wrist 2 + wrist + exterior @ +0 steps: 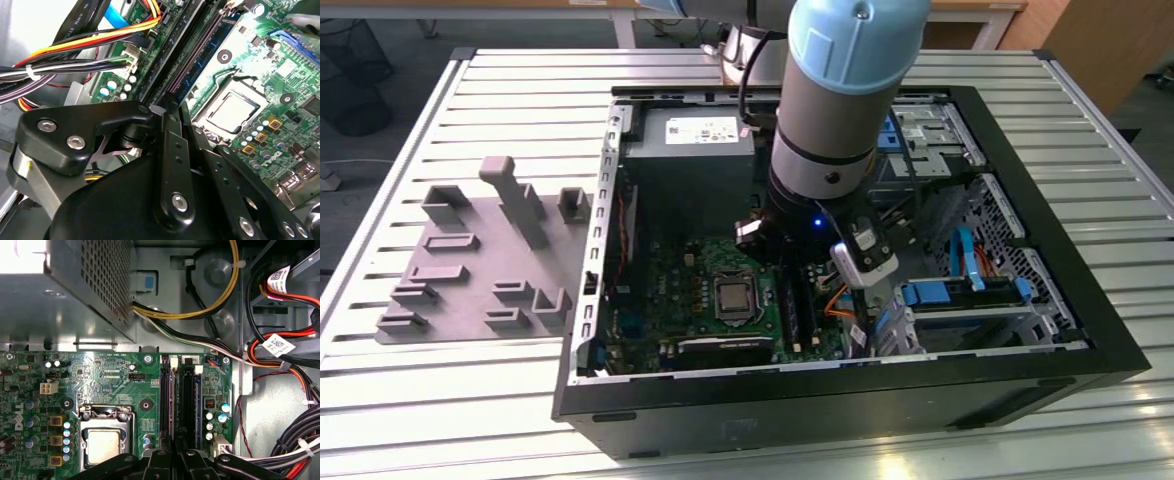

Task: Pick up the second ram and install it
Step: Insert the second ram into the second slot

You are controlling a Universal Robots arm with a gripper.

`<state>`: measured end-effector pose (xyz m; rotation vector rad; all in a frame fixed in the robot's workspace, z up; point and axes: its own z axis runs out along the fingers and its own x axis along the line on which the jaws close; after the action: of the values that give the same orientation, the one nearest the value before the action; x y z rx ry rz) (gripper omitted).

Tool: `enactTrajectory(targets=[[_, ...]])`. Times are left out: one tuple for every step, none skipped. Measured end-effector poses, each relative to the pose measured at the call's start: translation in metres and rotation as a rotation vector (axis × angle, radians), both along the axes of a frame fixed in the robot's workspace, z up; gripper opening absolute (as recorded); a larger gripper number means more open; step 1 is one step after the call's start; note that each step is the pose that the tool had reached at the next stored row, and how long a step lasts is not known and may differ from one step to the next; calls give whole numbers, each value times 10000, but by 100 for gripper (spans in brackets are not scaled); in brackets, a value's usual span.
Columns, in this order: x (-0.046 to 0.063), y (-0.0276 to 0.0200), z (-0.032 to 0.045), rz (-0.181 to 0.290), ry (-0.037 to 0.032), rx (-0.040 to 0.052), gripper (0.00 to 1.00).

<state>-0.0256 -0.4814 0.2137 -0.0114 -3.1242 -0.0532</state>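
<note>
The gripper was found closed upon the near end of the second ram, which stood on edge in its motherboard slot, long axis running straight ahead from the fingertips.

The ram, a thin blue-green stick, stands on edge in a slot beside the CPU socket.
</note>
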Motion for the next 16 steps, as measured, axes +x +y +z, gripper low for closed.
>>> enactTrajectory(targets=[[0,0,1,-1,3,0,14],[1,0,2,0,5,-1,14],[3,1,3,0,6,-1,14],[6,1,3,1,8,-1,14],[9,2,3,0,13,-1,14],[11,2,3,-1,19,-1,14],[12,3,3,-1,25,-1,14],[13,3,3,-2,33,0,14],[13,3,7,-1,39,-3,14],[14,3,10,-1,44,-3,14],[14,3,13,-1,48,-2,14],[14,3,17,-1,51,-2,14],[14,3,21,-1,53,0,14],[14,3,22,-1,55,1,14],[14,3,24,-1,57,1,14],[14,4,23,-1,58,2,14]])
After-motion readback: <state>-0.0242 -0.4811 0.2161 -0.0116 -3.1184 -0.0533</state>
